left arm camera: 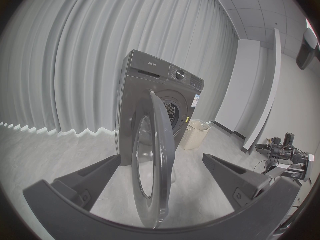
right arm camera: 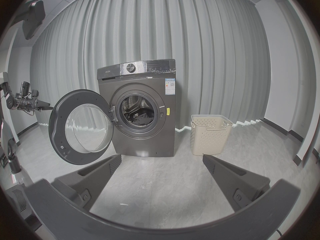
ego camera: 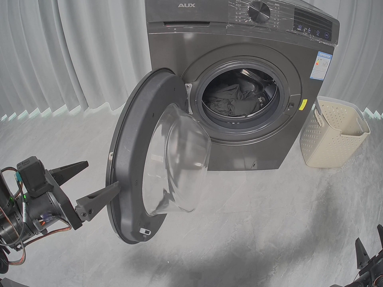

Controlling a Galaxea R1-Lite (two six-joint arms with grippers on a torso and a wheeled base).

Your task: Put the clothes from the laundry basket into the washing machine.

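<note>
The washing machine [ego camera: 239,100] stands in the upper middle of the head view, its round door [ego camera: 135,160] swung wide open toward the lower left. Dark clothes [ego camera: 233,98] lie heaped inside the drum. The cream laundry basket [ego camera: 333,134] sits on the grey floor [ego camera: 259,228] just beside the machine, at the right edge. At the lower left, the left gripper [ego camera: 101,174] is spread wide and grips nothing; the door's edge lies between its fingers, and one fingertip [ego camera: 113,188] seems to touch the rim, though contact is hard to judge. The right gripper [right arm camera: 160,157] is also spread wide with nothing in it, low at the bottom right corner.
</note>
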